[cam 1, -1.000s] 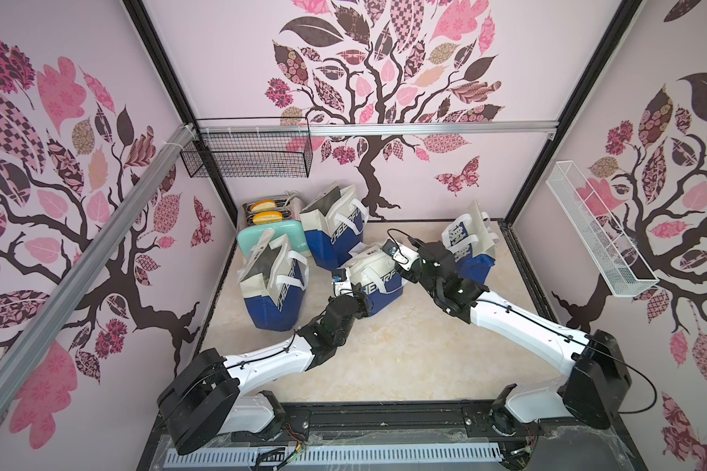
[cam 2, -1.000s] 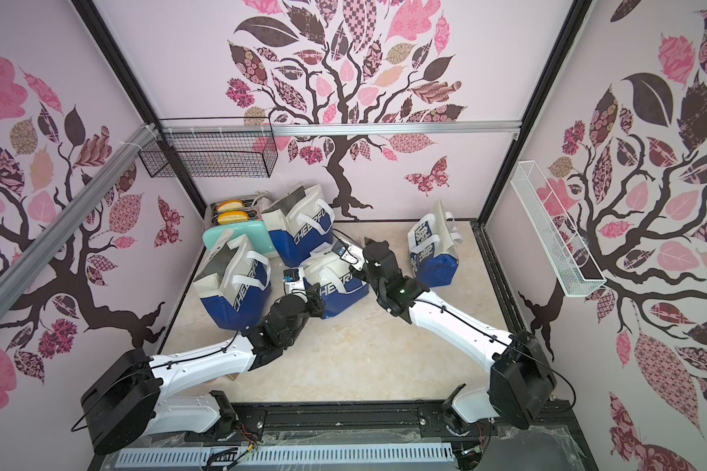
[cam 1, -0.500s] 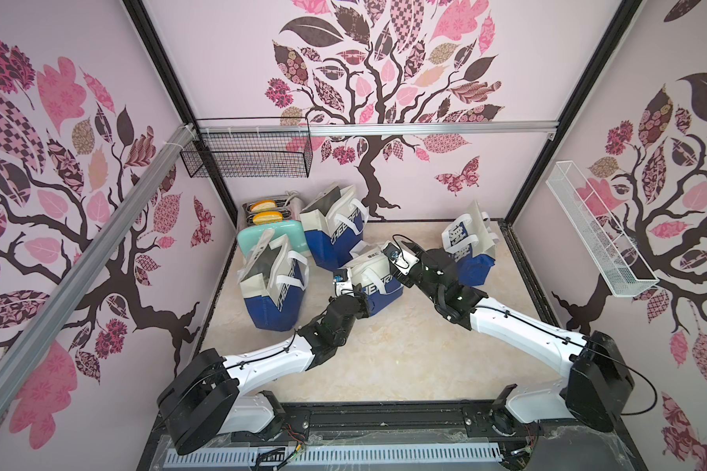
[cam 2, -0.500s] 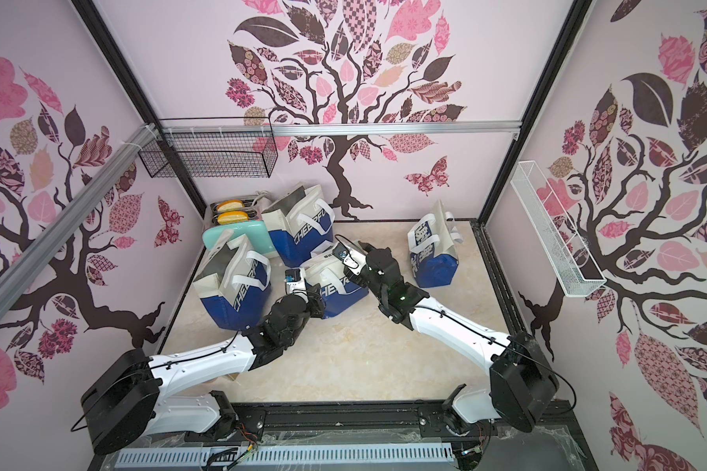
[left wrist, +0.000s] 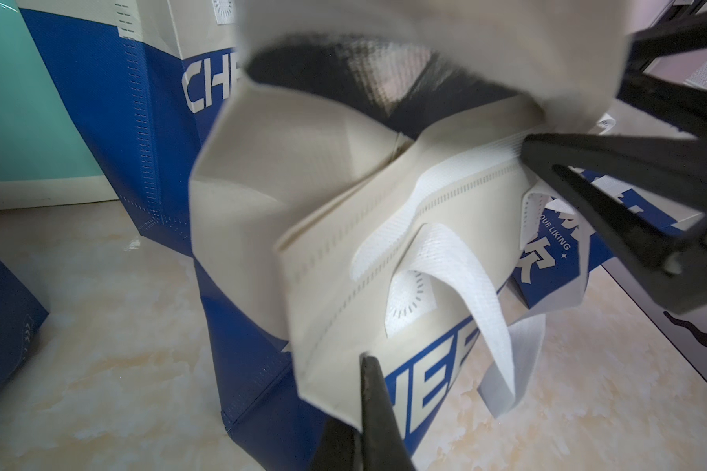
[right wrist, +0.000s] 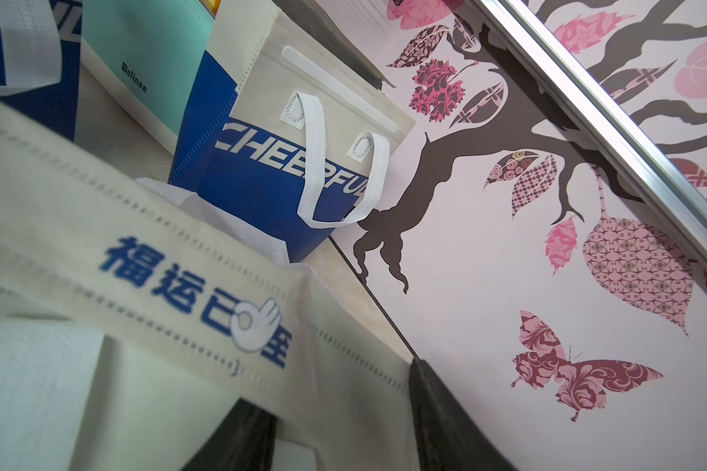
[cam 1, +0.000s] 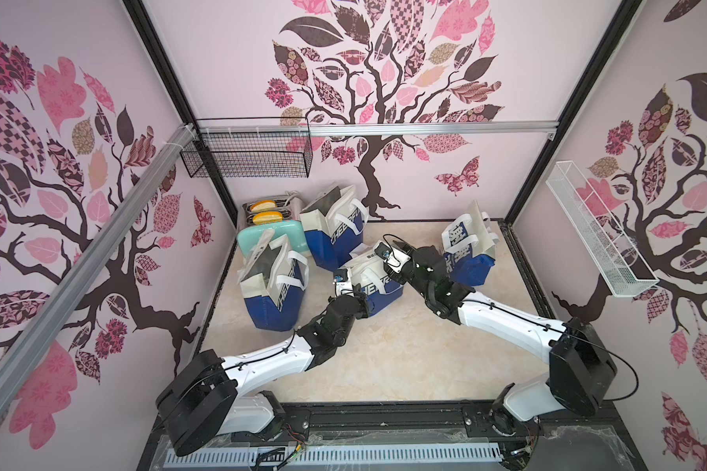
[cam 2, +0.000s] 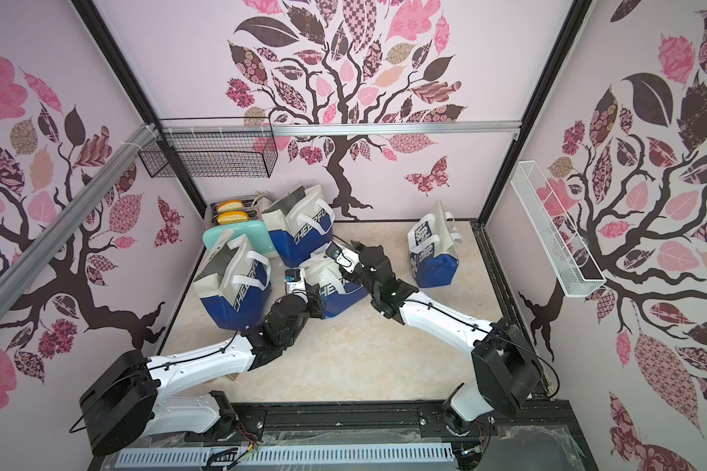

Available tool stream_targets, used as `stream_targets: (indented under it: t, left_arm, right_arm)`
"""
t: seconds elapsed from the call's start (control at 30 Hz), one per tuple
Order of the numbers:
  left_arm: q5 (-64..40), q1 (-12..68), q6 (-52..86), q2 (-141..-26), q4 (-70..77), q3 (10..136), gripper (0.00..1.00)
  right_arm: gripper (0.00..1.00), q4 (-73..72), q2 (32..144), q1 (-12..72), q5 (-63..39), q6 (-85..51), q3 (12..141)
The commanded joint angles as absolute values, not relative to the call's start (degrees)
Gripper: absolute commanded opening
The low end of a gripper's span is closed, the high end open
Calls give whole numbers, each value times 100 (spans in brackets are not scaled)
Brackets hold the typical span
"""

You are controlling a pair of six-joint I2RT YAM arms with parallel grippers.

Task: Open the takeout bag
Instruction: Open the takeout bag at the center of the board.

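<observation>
marble-look tabletop (cam 1: pixel 405 359), pink tree-print walls all round; nearest me, left gripper (left wrist: pixel 356 391) is pinched tight on a corner of the near cream panel of the takeout bag (cam 1: pixel 368 281); bag stands mid-table between both arms, mouth partly gaping, its long axis running across my view; right gripper (right wrist: pixel 335 424) sits astride the far panel's rim, fabric between the jaws, but i cannot tell whether it is clamped; judgement: next pull should go across that long axis, near panel toward me, far panel away; beyond, other bags (cam 1: pixel 335 232) and a teal toaster (cam 1: pixel 270 240) by the back wall.
</observation>
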State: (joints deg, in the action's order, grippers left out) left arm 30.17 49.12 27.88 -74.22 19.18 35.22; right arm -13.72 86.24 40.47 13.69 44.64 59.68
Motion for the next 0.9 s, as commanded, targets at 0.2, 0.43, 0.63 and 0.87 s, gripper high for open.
stream_targets:
  t: [0.2, 0.43, 0.63, 0.87]
  left_arm:
    - [3125, 4931, 2638, -7340, 1695, 3538, 0]
    - [3182, 4931, 2608, -7284, 1639, 3439, 0]
    - [3094, 4933, 2614, -7250, 1623, 3325, 0]
    - [3072, 4957, 2584, -7338, 1513, 3313, 0]
  right_arm:
    - [11, -1563, 8974, 4043, 1513, 4716, 6524]
    - [0, -1076, 8693, 4074, 2165, 5004, 6789]
    - [0, -708, 8748, 4230, 3252, 6113, 7313]
    - [0, -998, 9359, 4421, 4170, 7479, 7988]
